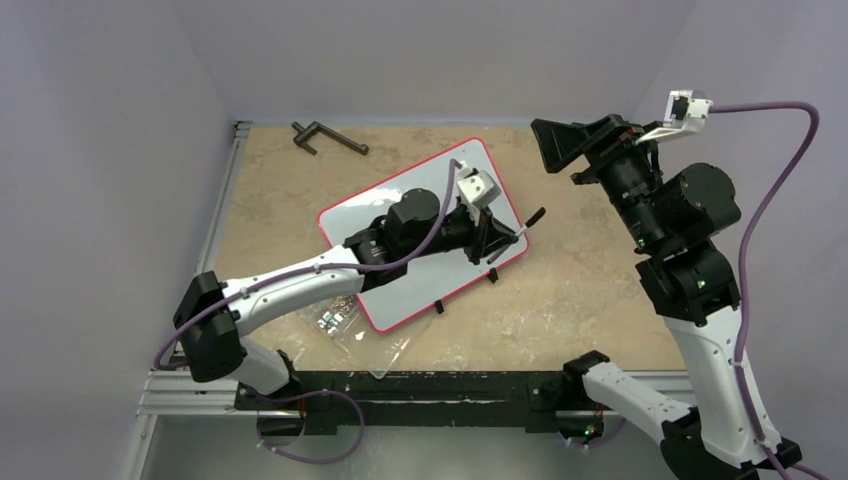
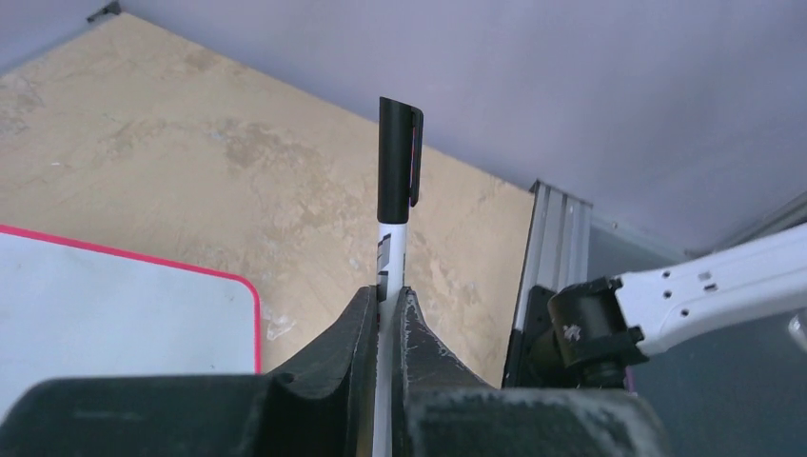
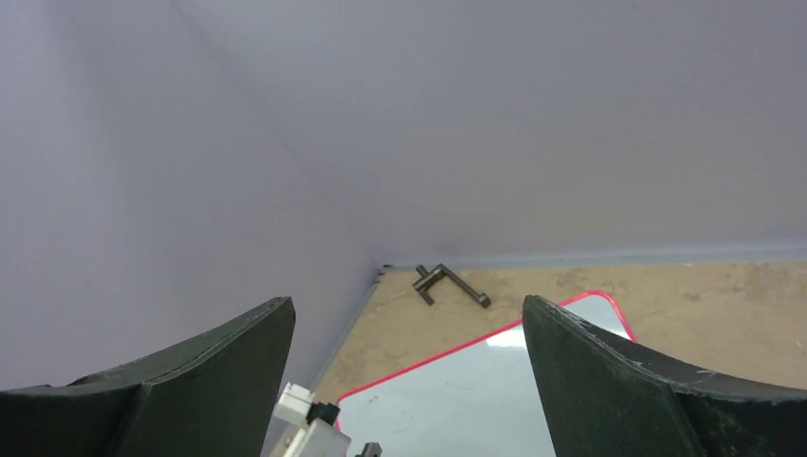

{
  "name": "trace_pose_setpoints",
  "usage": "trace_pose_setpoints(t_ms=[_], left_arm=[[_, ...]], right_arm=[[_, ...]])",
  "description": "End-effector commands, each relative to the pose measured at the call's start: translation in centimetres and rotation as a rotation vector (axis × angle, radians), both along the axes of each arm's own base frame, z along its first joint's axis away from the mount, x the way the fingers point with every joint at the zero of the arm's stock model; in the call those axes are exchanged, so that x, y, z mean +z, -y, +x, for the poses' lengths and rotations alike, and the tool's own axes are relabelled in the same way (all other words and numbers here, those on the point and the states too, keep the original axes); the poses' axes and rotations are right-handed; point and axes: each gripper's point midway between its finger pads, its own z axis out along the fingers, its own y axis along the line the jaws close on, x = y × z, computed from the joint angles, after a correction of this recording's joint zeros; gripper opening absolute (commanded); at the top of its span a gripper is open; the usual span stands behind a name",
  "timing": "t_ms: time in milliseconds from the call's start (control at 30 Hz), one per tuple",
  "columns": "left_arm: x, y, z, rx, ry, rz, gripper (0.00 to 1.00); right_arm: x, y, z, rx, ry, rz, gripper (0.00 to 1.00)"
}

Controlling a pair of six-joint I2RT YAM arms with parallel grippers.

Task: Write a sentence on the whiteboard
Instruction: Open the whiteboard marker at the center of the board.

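Observation:
The whiteboard (image 1: 400,200), white with a thin red rim, lies slanted at the middle of the table. No sentence is in view; the bare parts of the board look blank. My left gripper (image 1: 503,240) hovers over the board's right edge, shut on a white marker (image 1: 530,218) whose black cap is on. In the left wrist view the marker (image 2: 398,162) sticks up past the closed left gripper (image 2: 388,290), with a corner of the whiteboard (image 2: 105,305) at the left. My right gripper (image 1: 545,148) is raised at the back right, open and holding nothing. Its wrist view shows the right gripper (image 3: 407,303) above the whiteboard (image 3: 476,390).
A dark metal crank handle (image 1: 330,138) lies at the table's back left, also seen as the handle (image 3: 452,284). A clear plastic bag with screws (image 1: 345,325) sits under the left arm near the front. Aluminium rails (image 1: 228,200) border the table's left side.

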Motion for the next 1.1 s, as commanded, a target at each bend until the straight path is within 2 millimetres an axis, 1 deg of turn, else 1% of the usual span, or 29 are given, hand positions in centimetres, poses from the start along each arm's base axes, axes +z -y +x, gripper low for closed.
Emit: trace_pose_setpoints(t_ms=[0,133,300,400,500,600,733,800,900,1067], left_arm=[[7.4,-2.9,1.5,0.145,-0.082,-0.286,0.0],[11.0,-5.5,1.8,0.178,-0.148,-0.459,0.0],[14.1,-8.5,2.1,0.222,-0.159,-0.602,0.0],[16.2,-10.7,2.4,0.245,-0.168,-0.704,0.0],[17.8,-12.2,2.6,0.25,-0.174,-0.758,0.0],[19.1,-13.4,2.6,0.253,-0.166,-0.8,0.0],[20.5,-14.7,2.2,0.245,-0.156,-0.843,0.0],[20.9,-15.0,2.1,0.237,-0.159,-0.86,0.0],[21.4,-15.1,1.8,0.215,-0.172,-0.89,0.0],[21.8,-14.9,1.5,0.179,-0.188,-0.922,0.0]], right_arm=[[3.2,-1.7,-2.1,0.135,0.154,0.063,0.91],[3.3,-1.8,-2.7,0.156,0.194,0.068,0.9],[2.6,-3.6,-3.6,0.27,0.216,0.051,0.88],[1.6,-4.8,-3.5,0.336,0.185,0.044,0.82],[0.2,-6.2,-3.4,0.407,0.147,0.032,0.77],[-1.3,-7.8,-3.6,0.509,0.115,0.014,0.75],[-3.1,-9.4,-4.4,0.637,0.07,0.012,0.71],[-3.2,-10.0,-4.8,0.688,0.079,0.02,0.69],[-3.9,-10.8,-4.8,0.744,0.068,0.016,0.66],[-4.6,-12.2,-5.2,0.867,0.065,0.018,0.64]])
